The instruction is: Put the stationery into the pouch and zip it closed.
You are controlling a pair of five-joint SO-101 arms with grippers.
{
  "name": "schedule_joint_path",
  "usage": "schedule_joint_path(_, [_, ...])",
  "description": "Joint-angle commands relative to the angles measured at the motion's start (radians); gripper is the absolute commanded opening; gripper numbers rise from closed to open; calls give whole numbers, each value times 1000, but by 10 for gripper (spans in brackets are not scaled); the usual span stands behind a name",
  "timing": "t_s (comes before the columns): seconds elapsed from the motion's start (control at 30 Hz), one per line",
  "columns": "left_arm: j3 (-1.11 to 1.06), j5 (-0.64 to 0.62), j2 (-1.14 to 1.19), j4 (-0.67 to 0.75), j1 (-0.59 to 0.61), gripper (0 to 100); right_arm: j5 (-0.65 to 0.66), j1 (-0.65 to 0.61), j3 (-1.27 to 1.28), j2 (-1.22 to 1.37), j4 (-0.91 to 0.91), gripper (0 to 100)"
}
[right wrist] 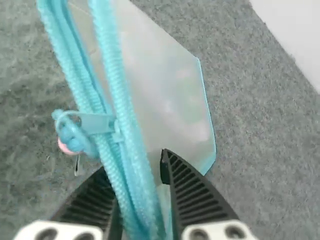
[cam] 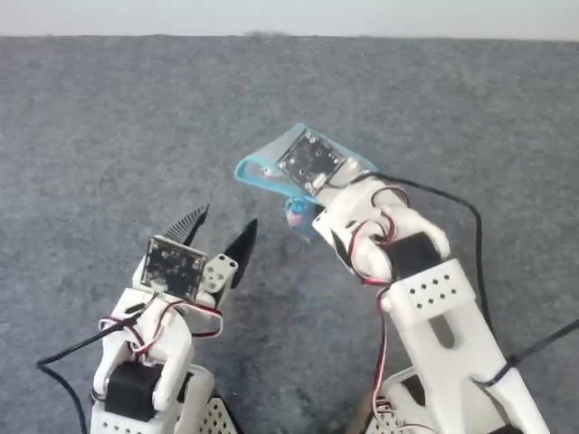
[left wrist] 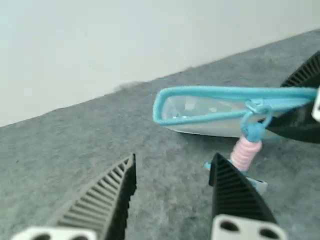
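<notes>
The left tool (cam: 226,223) sits above the grey worktop (cam: 109,117), jaws wide and holding nothing. Near it to the right, the right tool (right wrist: 134,165) pinches the zipper edge of the clear, blue-trimmed pouch (cam: 262,172), and a pink charm (left wrist: 246,150) hangs from the zip.

Your right claw (right wrist: 135,167) has the zipper edge of the pouch (right wrist: 165,90) in its grip; the pouch reaches out ahead of it over the tabletop (cam: 109,117). The zipper pull (right wrist: 95,122) sits just ahead of that claw, a charm (left wrist: 245,150) hanging beneath. Your left claw (cam: 228,217) stands apart, the pouch ahead and to its right.
</notes>
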State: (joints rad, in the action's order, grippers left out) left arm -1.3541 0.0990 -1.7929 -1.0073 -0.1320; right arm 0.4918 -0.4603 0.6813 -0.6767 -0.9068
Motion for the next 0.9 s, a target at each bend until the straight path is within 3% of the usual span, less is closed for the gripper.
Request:
schedule_joint_path(0.0, [-16, 9, 78, 83, -97, 233, -31, -35, -124, -8, -105, 7])
schedule_joint_path(0.2, [-36, -25, 130, 124, -160, 296, -31, -125, -140, -8, -189, 7])
schedule_joint_path(0.53, [-39, -37, 203, 183, -160, 291, -34, -170, -137, -90, -249, 9])
schedule_joint_path(0.87, [-39, -32, 204, 196, -160, 14, -75, -199, -133, -200, -315, 147])
